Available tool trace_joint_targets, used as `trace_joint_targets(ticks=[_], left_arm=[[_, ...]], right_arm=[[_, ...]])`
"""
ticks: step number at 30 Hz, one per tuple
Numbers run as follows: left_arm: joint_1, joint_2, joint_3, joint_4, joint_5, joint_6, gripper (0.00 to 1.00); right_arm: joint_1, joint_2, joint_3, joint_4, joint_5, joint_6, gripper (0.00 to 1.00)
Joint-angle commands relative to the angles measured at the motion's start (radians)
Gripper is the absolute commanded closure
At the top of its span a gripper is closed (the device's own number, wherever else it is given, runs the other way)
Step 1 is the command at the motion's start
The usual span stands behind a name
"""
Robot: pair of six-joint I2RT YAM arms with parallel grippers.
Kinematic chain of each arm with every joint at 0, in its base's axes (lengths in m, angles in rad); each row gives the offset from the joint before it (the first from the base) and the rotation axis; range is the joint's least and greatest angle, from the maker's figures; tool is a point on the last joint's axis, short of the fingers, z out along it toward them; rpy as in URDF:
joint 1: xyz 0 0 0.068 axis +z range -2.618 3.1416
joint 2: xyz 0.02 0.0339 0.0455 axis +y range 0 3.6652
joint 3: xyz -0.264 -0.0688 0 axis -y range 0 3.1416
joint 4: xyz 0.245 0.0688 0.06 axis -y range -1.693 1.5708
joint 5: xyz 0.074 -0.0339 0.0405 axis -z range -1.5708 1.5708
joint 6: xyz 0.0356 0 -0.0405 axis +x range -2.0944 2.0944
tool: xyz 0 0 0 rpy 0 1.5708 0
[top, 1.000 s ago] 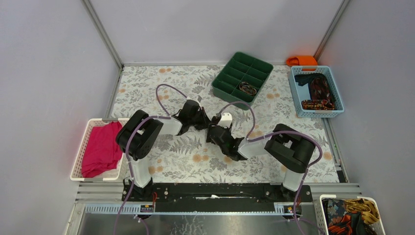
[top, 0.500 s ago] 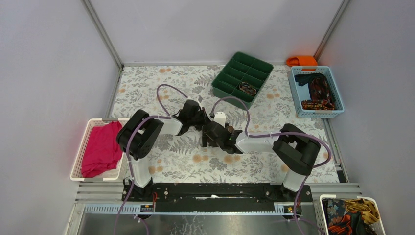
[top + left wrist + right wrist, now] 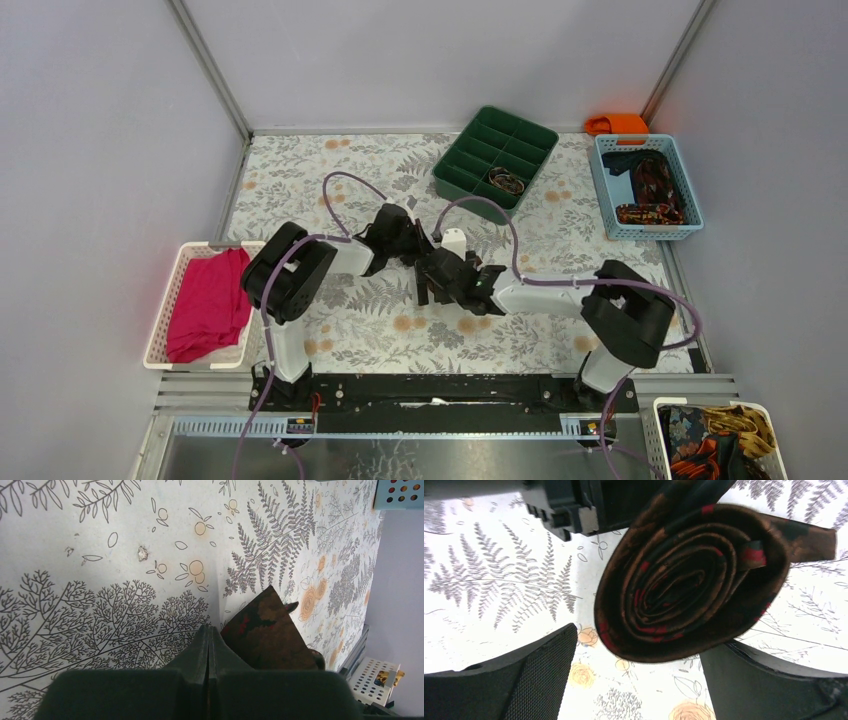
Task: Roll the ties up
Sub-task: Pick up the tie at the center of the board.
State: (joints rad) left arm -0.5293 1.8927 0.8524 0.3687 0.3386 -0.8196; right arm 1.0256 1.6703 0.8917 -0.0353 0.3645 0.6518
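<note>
Rolled brown-and-red fabric tie on fern-print tablecloth
Right gripper spread wide around it; left gripper pinched together beside it

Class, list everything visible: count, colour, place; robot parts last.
rolled tie: one, brown-red, table centre.
tray: one, green, far centre.
rubber bands: few, mixed, in tray.
blue basket: one, blue, far right.
dark ties: few, dark, inside it.
orange cloth: one, behind it.
left basket: one, white, left edge.
magenta cloth: one, inside it.
near basket: one, white, near-right corner.
patterned ties: several, multicoloured, inside it.
tabletop: one, floral, underneath.
left arm: one, black-white, jaws shut beside roll.
right arm: one, black-white, jaws open around roll.
</note>
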Motion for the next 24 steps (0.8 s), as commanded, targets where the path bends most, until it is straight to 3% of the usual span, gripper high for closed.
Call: trace_joint_targets(ticks=[1, 9, 12, 15, 19, 24], left_arm=[[-0.003, 0.037, 0.0, -0.024, -0.004, 0.037, 1.0], [-0.003, 0.052, 0.007, -0.028, 0.003, 0.04, 1.0], [-0.003, 0.051, 0.009, -0.029, 0.005, 0.041, 1.0], [-0.002, 0.052, 0.018, -0.046, 0.005, 0.052, 1.0], [-0.003, 0.05, 0.034, -0.085, -0.013, 0.073, 1.0], [-0.003, 0.062, 0.059, -0.134, -0.035, 0.094, 1.0]], right_arm=[[0.01, -0.135, 0.01, -0.053, 0.027, -0.036, 0.04], [0.01, -0.289, 0.008, -0.188, 0.105, -0.026, 0.07], [0.01, -0.316, -0.01, -0.256, 0.173, 0.003, 0.19], [0.008, -0.316, -0.032, -0.307, 0.202, 0.019, 0.4], [-0.018, -0.264, -0.021, -0.407, 0.263, 0.055, 0.55], [-0.136, -0.218, -0.053, -0.347, 0.129, 0.018, 0.84]])
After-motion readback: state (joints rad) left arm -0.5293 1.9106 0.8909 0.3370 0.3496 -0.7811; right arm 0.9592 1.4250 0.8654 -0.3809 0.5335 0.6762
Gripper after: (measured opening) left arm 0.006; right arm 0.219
